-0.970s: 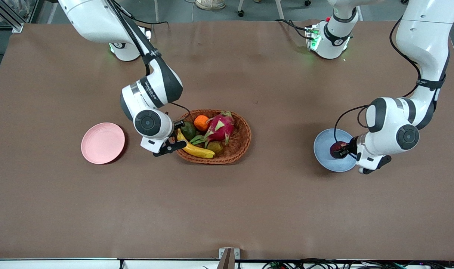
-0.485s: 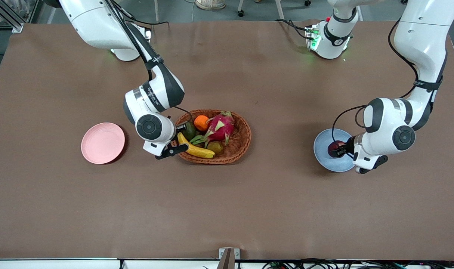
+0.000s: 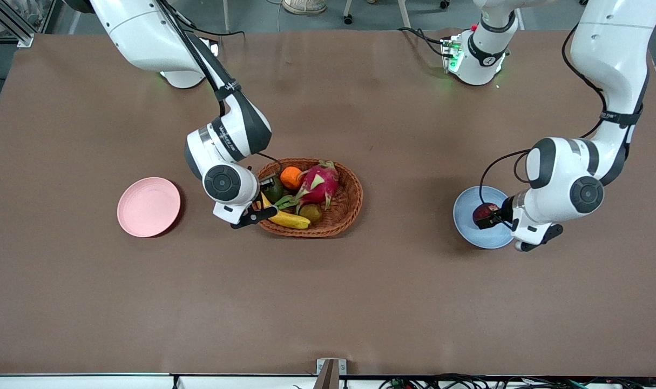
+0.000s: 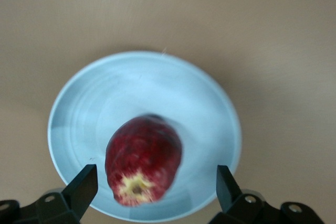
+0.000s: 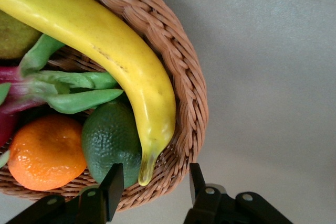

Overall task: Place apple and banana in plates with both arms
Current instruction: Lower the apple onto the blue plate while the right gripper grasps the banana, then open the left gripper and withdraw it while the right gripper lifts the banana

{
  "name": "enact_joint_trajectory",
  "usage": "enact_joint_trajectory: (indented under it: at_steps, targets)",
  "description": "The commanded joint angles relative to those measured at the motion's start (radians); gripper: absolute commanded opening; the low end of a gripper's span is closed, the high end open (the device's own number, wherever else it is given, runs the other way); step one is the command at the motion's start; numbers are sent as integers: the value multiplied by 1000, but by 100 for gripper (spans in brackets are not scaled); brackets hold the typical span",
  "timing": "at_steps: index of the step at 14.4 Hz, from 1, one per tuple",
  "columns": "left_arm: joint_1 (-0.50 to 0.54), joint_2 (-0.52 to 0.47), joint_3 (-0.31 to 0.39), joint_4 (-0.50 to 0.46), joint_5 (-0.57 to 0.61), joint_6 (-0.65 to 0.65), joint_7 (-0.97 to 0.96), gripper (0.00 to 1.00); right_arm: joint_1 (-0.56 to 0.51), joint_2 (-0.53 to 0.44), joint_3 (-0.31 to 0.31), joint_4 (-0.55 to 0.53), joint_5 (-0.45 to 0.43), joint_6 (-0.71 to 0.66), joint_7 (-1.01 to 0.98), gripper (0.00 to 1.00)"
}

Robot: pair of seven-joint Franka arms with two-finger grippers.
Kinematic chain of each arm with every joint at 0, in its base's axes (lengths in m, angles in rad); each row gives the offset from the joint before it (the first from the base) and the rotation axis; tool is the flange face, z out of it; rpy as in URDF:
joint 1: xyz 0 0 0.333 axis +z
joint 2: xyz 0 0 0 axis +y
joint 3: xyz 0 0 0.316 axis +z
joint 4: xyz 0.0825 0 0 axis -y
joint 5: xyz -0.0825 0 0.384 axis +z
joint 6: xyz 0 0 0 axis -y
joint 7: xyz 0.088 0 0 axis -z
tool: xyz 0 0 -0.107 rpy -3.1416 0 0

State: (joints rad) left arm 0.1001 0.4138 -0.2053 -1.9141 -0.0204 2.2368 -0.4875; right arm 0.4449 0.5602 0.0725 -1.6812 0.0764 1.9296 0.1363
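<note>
Wicker basket (image 3: 330, 225) is sitting mid-table, holding the banana (image 3: 284, 216) along its camera-side edge beside a dragon fruit (image 3: 319, 182). Pink plate (image 3: 148, 206) is waiting empty toward the right arm's end. Blue plate (image 3: 481, 227) is carrying the apple (image 3: 484, 213), apparently just released: left gripper (image 4: 155, 184) is hanging over it, jaws apart. Right gripper (image 5: 152, 182), jaws apart, has shifted closer over the banana's tip.

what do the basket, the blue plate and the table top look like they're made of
The oval brown basket looks like woven wicker or rattan: twisted strands show along its rim. The round light blue plate seems smooth matte plastic or glazed ceramic, with faint concentric rings and a soft sheen; which one is unclear. The brown table top appears covered with a matte sheet, since faint creases show.
</note>
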Motion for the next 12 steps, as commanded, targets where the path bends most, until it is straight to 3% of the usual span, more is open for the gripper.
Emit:
enact_joint_trajectory:
  at_steps: [1,4,8,12]
  targets:
    - [-4,-137,3,6,-3,-40,79,100,14,12,-5,6,22,-1,6,59]
    - [1,-199,18,91,4,-130,188,100,15,13,-5,6,22,2,6,56]
    - [-7,-207,18,376,72,-507,210,100,17,13,-5,6,20,0,6,50]
    - [-10,-224,-2,506,89,-682,222,100,17,13,-5,5,20,-1,6,50]
